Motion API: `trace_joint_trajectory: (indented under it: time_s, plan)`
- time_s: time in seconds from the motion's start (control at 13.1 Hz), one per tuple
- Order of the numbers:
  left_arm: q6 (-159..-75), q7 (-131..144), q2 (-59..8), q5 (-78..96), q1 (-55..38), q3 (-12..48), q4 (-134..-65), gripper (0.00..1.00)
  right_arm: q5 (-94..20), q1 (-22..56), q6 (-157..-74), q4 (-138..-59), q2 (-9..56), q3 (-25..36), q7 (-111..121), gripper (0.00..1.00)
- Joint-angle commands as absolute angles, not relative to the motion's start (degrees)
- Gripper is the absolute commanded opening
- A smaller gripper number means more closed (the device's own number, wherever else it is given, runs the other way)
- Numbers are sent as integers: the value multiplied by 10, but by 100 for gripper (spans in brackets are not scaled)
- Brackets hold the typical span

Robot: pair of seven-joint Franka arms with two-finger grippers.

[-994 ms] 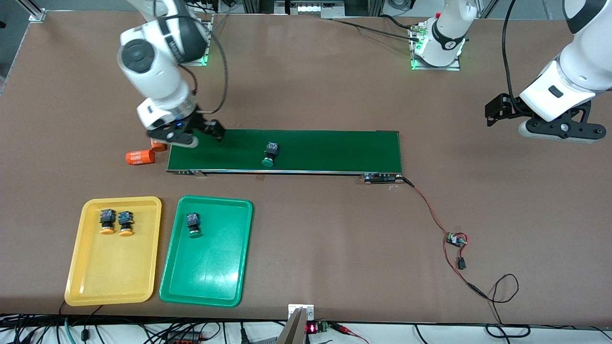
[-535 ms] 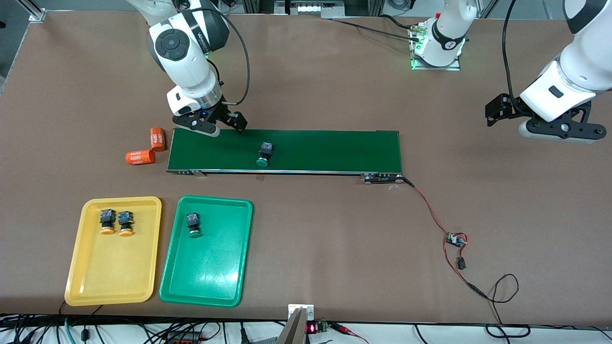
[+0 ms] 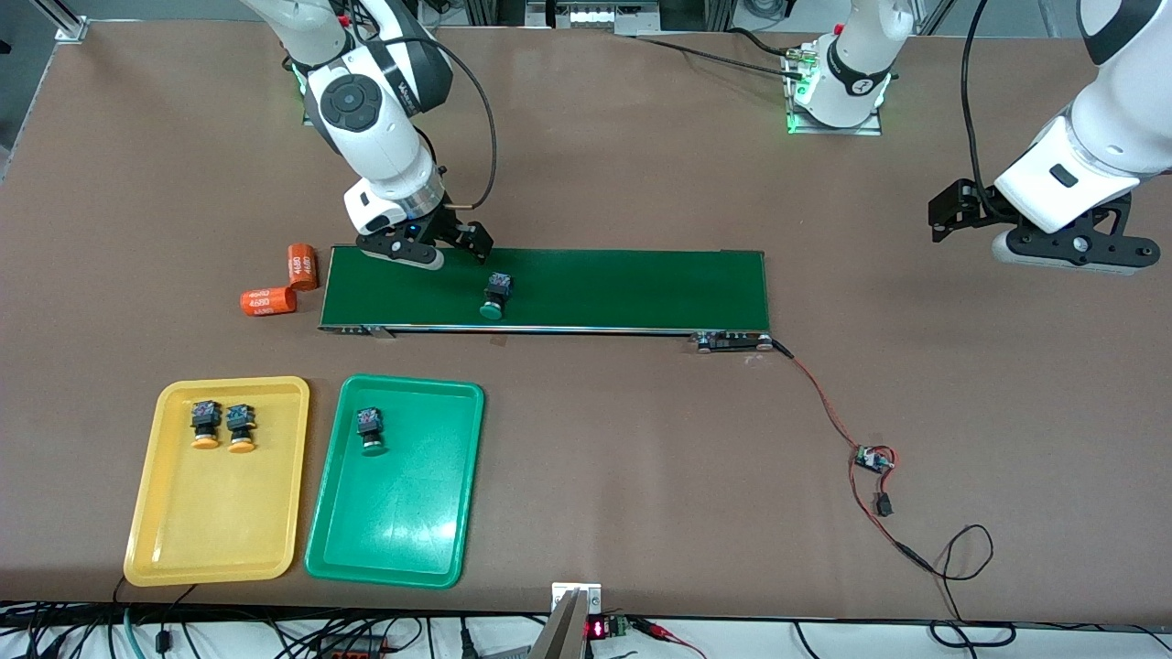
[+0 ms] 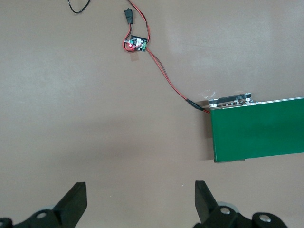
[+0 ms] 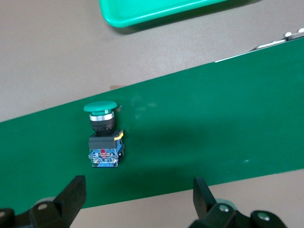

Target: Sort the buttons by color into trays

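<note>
A green-capped button (image 3: 495,295) lies on its side on the dark-green conveyor belt (image 3: 623,288). My right gripper (image 3: 441,247) hangs open over the belt's edge beside it, nothing between its fingers. In the right wrist view the same button (image 5: 103,137) lies just off the open right gripper (image 5: 137,190). The yellow tray (image 3: 211,522) holds two orange-capped buttons (image 3: 205,425) (image 3: 241,427). The green tray (image 3: 403,522) holds one green-capped button (image 3: 370,430). My left gripper (image 3: 1067,252) waits open over bare table past the belt's end; in its wrist view the left gripper (image 4: 140,194) holds nothing.
Two orange cylinders (image 3: 302,266) (image 3: 268,301) lie off the belt's end toward the right arm. A red-and-black wire runs from the belt's motor end (image 3: 732,341) to a small circuit board (image 3: 874,459). Both trays sit nearer the front camera than the belt.
My right gripper has swung from the belt's end by the cylinders along the belt to beside the button. The button has ridden the belt toward the right arm's end. The left arm is still.
</note>
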State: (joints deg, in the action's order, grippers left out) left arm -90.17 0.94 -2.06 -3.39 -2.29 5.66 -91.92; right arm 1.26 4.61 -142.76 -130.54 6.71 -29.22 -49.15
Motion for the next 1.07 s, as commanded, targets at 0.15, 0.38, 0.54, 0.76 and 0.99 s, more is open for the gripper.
trace_joint_trajectory:
  time_s: [0.15, 0.38, 0.54, 0.76, 0.99]
  plan:
    - [-890, 4, -27, -47, -20, 58, -904, 100, 94, 51, -1440, -1307, 99, -292, -540, 100]
    - [-890, 4, -28, -47, -20, 58, -904, 100, 99, 50, -1438, -1307, 104, -291, -544, 100]
    - [-890, 4, -28, -46, -20, 58, -904, 100, 100, 47, -1439, -1305, 105, -291, -545, 100]
    - [-889, 4, -28, -45, -20, 58, -904, 100, 102, 43, -1440, -1303, 112, -288, -545, 100]
    - [-889, 4, -28, -45, -18, 57, -904, 100, 125, 41, -1454, -1300, 129, -275, -546, 100]
